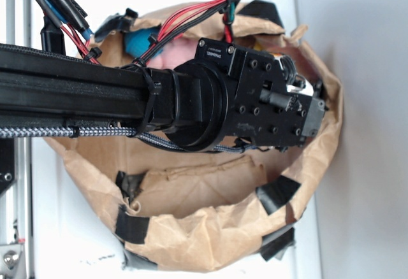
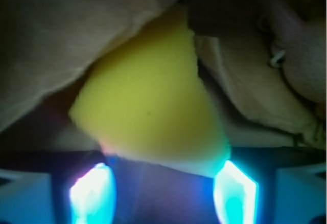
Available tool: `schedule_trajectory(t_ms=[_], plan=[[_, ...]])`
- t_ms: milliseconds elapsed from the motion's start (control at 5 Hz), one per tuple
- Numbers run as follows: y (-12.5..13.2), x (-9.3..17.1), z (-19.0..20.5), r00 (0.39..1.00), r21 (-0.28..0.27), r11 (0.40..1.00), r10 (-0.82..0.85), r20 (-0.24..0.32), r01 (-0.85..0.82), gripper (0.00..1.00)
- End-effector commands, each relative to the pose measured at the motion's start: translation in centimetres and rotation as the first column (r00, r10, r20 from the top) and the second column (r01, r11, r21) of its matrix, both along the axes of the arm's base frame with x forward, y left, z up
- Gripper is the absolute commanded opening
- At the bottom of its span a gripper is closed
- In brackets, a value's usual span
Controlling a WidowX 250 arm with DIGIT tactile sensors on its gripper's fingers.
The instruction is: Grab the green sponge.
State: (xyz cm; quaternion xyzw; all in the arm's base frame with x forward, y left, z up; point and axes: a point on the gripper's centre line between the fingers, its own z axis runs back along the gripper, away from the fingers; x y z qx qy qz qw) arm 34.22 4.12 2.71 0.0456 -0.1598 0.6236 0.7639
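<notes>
Jaws spread wide and empty flank the green sponge (image 2: 153,106), lying at twelve o'clock against the paper bag (image 1: 191,228) wall; closing early could pinch only its near edge, or snag paper.

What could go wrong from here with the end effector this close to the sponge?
1. The sponge sits partly tucked under a fold of the paper bag, so closing may pinch paper too.
2. The end effector looks open, fingertips at the sponge's near edge; a shallow grip could slip off.
3. The exterior view is blocked by the arm.
</notes>
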Motion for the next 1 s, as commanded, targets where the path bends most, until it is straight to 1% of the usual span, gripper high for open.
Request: schedule_trajectory(t_ms=[0,200,400,800], plan=[[0.1,0.3,1.7,0.997,0.0,1.0,-0.022,0.08,0.022,0.0],[-0.3,-1.1,2.9,0.995,-0.038,0.997,-0.065,0.079,0.068,0.0],[-0.8,-2.7,4.3,0.987,-0.077,0.988,-0.129,0.092,0.136,0.0],[-1.0,-4.8,6.3,0.971,-0.16,0.961,-0.21,0.118,0.227,0.0]])
